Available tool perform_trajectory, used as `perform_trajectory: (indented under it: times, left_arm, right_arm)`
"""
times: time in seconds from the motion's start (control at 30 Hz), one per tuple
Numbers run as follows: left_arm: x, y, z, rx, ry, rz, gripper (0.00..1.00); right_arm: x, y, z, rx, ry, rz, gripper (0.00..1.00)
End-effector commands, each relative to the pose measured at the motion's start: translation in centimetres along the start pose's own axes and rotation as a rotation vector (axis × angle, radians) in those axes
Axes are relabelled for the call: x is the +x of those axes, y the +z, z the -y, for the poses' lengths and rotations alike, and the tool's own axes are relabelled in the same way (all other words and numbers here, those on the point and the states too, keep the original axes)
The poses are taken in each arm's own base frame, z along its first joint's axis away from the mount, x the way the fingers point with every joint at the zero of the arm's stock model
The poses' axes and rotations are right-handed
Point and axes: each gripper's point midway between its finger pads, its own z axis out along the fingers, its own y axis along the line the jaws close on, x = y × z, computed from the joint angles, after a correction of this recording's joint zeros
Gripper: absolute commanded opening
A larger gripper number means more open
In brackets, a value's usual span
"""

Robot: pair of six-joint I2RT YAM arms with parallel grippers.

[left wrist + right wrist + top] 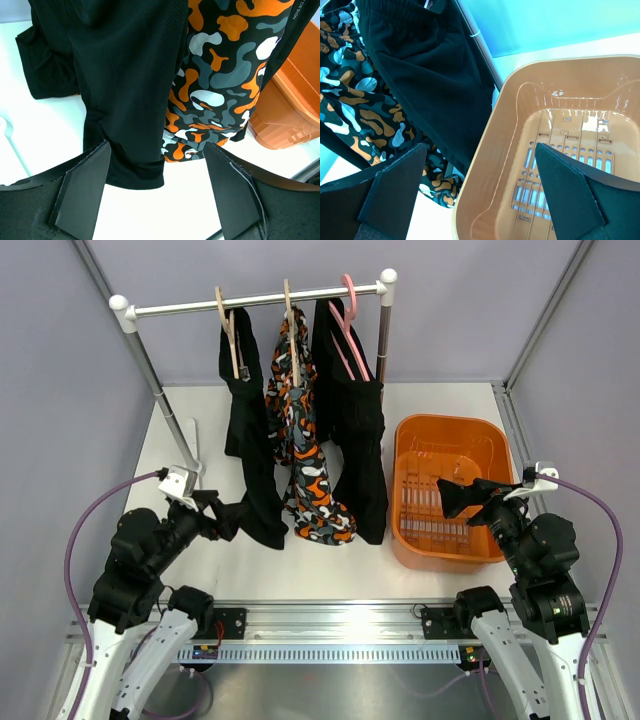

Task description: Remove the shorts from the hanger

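Over white table (440,410), left gripper (232,520) gapes beside black shorts (250,440) hem

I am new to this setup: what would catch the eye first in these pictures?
The patterned shorts, orange, white, grey and black, stand out most, hanging at the middle of the rail between the left black shorts and the right black shorts. Next is the bright orange basket on the table to their right, with nothing inside. The left gripper is open by the left black hem, the right gripper open over the basket.
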Motion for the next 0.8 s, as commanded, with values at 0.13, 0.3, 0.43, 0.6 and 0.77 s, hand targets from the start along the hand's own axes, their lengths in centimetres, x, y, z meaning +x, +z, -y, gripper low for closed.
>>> perform_trajectory:
  times: [0.13, 0.3, 0.43, 0.6, 0.77]
  left_arm:
    - [0.8, -0.6, -5.1, -0.33, -0.217, 0.066, 0.99]
    - [0.9, -0.6, -5.1, -0.328, -0.217, 0.062, 0.99]
    - [0.8, -0.7, -5.0, -0.324, -0.216, 0.069, 0.99]
    - [0.9, -0.6, -5.0, -0.321, -0.216, 0.07, 0.99]
    - [0.9, -0.5, -4.9, -0.313, -0.212, 0.065, 0.99]
  right_arm:
    - [0.0, 2.9, 2.4, 0.116, 0.476, 0.084, 1.0]
    - [-0.9, 2.6, 1.6, 0.09, 0.465, 0.09, 0.99]
    - [-1.5, 2.3, 0.7, 0.044, 0.427, 0.089, 0.99]
    - [-2.2, 1.9, 1.1, 0.06, 0.478, 0.158, 0.99]
    - [-2.1, 1.4, 0.7, 0.035, 0.489, 0.166, 0.99]
